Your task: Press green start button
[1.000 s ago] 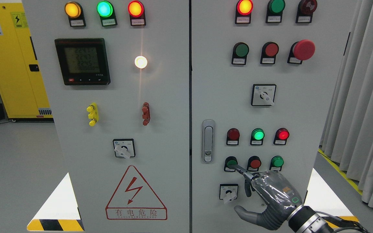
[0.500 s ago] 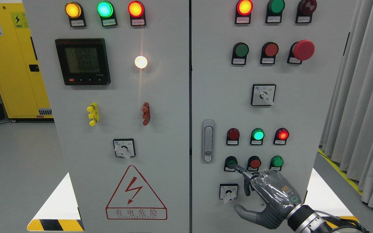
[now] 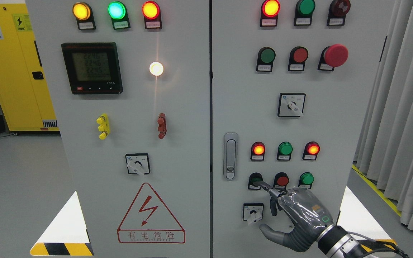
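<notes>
A robot's right hand (image 3: 299,215) reaches up from the lower right corner toward a grey electrical control cabinet (image 3: 206,107), its index finger (image 3: 269,188) stretched out straight with the tip touching the green start button (image 3: 255,178). The remaining fingers are curled in toward the palm and the thumb juts out to the left below; the hand grips nothing. The hand is wrapped in a clear, shiny covering.

The green start button sits on the cabinet's right door, just right of the door handle (image 3: 230,156) and level with the handle's lower end. It is the leftmost in a row of three buttons: a red button (image 3: 282,180) stands beside it, and another green button (image 3: 306,178) lies further right. Directly above that row, right of the handle's middle, three indicator lamps show: the left red lamp (image 3: 258,149) glows, the middle green lamp (image 3: 285,148) looks dim, and the right red lamp (image 3: 313,148) glows. Below the start button, a small rotary selector switch (image 3: 253,212) sits just left of the robot's curled fingers.

Far above the handle, near the door's upper right, a large red mushroom button (image 3: 336,55) protrudes. Left of the handle, on the other door, a triangular red lightning warning sign (image 3: 151,215) is posted.
</notes>
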`<state>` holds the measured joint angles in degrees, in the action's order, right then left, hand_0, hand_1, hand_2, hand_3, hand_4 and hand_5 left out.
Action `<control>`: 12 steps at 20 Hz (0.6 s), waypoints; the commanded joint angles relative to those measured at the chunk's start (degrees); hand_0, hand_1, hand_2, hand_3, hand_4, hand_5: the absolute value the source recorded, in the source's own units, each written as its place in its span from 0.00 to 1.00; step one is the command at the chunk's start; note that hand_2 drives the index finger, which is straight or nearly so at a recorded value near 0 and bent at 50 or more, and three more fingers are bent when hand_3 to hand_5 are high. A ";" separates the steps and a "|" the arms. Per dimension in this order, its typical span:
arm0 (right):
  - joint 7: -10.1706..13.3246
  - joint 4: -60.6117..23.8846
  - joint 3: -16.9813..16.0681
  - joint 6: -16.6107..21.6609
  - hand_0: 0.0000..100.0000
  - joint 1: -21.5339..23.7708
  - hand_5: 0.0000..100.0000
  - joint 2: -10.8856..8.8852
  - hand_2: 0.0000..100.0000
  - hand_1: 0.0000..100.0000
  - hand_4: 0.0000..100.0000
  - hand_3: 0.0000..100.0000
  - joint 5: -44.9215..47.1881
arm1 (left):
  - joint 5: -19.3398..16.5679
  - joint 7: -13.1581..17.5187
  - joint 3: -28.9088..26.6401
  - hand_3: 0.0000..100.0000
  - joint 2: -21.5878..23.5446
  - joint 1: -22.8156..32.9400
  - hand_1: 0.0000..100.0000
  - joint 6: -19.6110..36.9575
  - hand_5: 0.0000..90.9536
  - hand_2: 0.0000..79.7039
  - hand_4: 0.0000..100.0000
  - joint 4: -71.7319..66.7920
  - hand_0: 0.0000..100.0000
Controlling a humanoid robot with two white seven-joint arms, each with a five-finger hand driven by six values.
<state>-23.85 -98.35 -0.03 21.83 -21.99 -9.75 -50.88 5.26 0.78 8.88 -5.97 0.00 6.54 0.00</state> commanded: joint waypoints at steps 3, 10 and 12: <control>-0.06 0.18 -1.56 -0.21 0.39 0.11 0.68 0.08 0.00 0.67 0.74 0.72 0.25 | 0.01 0.01 0.00 0.00 0.00 -1.14 0.56 -0.04 0.00 0.00 0.00 1.58 0.12; 0.30 -4.91 -2.35 0.15 0.42 2.30 0.68 0.17 0.00 0.67 0.74 0.71 5.33 | 0.01 0.01 0.00 0.00 0.00 -1.06 0.56 0.05 0.00 0.00 0.00 1.58 0.12; 0.30 -6.50 -2.35 0.06 0.43 3.79 0.68 0.08 0.00 0.67 0.73 0.71 8.07 | 0.01 0.01 0.00 0.00 0.00 -1.14 0.56 0.05 0.00 0.00 0.00 1.50 0.12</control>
<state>-23.78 -100.13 -0.71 21.37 -20.50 -9.67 -47.85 5.26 0.78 8.88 -5.98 0.00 6.54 0.00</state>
